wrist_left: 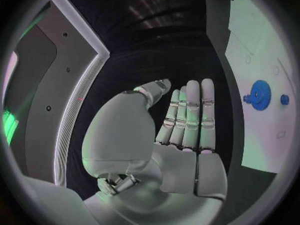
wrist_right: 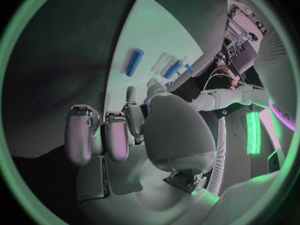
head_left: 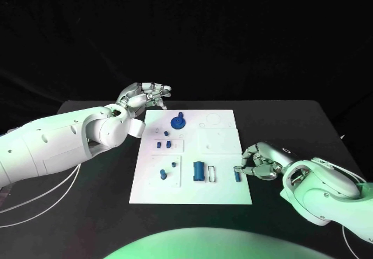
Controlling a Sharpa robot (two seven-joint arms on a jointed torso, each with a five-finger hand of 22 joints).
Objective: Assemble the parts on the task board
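Observation:
The white task board point(head_left: 221, 191) lies in the middle of the black table. On it are a round blue part point(head_left: 178, 122) at the far end, small blue pegs point(head_left: 163, 174) on the left side and a blue cylinder point(head_left: 199, 171) near the front. My right hand point(head_left: 258, 162) sits at the board's right edge with its fingers curled, and its fingertips are near a small blue part point(head_left: 237, 174). My left hand point(head_left: 146, 96) hovers above the board's far left corner, fingers apart and holding nothing. The left wrist view has the round blue part point(wrist_left: 260, 92) beside the straight fingers point(wrist_left: 190, 115).
Bare black table point(head_left: 295, 124) surrounds the board on all sides. White cables point(head_left: 47, 191) trail over the table under my left arm. In the right wrist view the blue cylinder point(wrist_right: 134, 61) lies on the board beyond the hand point(wrist_right: 119, 130).

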